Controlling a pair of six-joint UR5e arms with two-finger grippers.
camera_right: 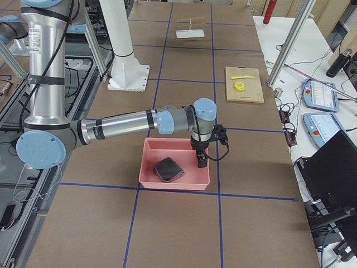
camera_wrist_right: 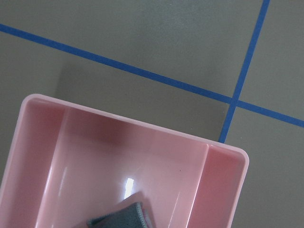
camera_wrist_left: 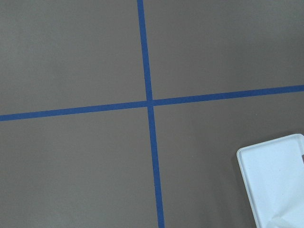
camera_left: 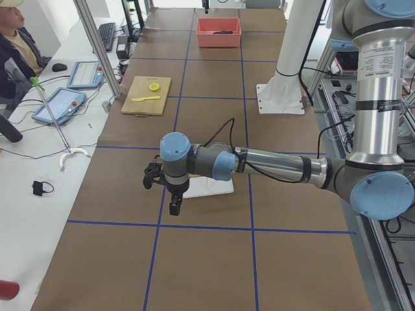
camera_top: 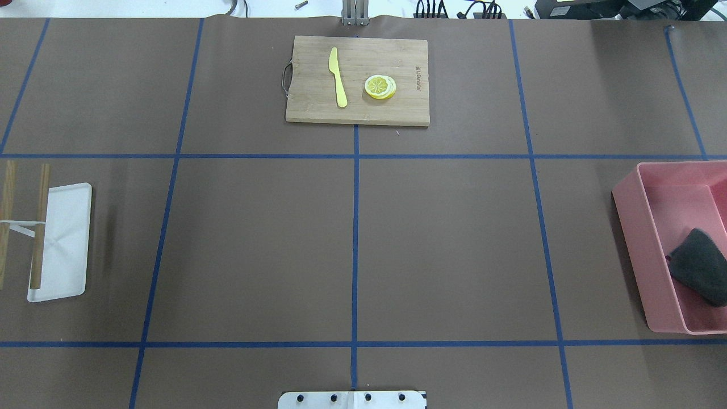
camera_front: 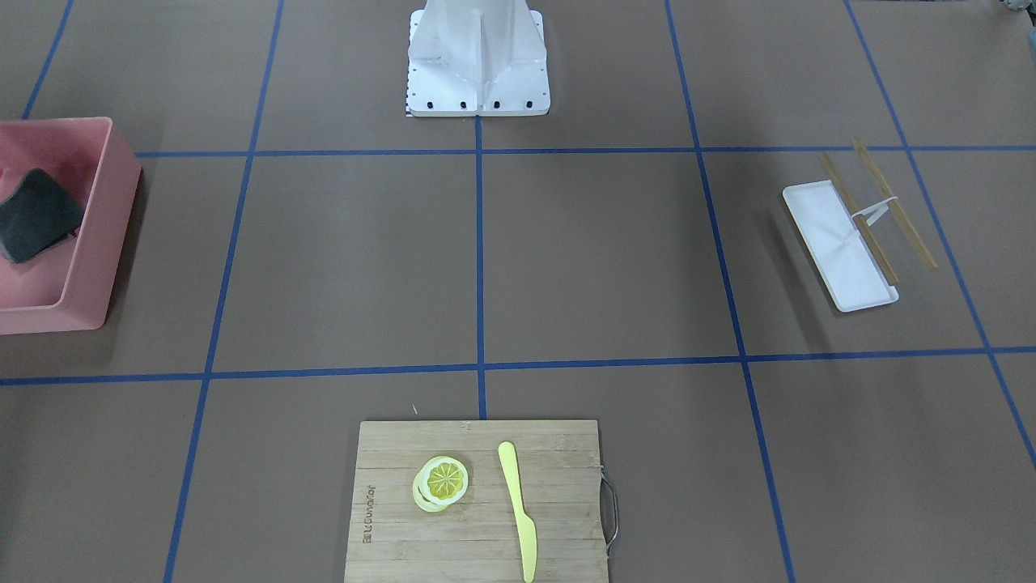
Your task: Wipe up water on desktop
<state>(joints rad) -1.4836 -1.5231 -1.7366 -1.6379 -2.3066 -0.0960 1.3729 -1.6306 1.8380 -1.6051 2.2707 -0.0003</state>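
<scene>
The brown desktop [camera_front: 607, 259] with blue tape lines fills the overhead view [camera_top: 443, 244]; no water shows on it. A dark grey cloth [camera_top: 701, 272] lies in a pink bin [camera_top: 630, 227] on my right side, and also shows in the exterior right view [camera_right: 169, 168]. My right gripper [camera_right: 201, 159] hangs over the bin's far rim, beside the cloth; I cannot tell whether it is open or shut. My left gripper [camera_left: 175, 206] hangs above the desktop beside a white stand [camera_left: 217, 188]; I cannot tell whether it is open or shut. Neither gripper shows in the overhead or front views.
The white stand [camera_top: 65, 238] with two raised wooden bars [camera_top: 40, 227] sits at my left. A bamboo cutting board [camera_top: 312, 102] at the far middle holds lemon slices [camera_top: 380, 87] and a yellow knife [camera_top: 337, 76]. The white robot base [camera_front: 477, 57] stands at the near middle. An operator [camera_left: 16, 45] sits at a side bench.
</scene>
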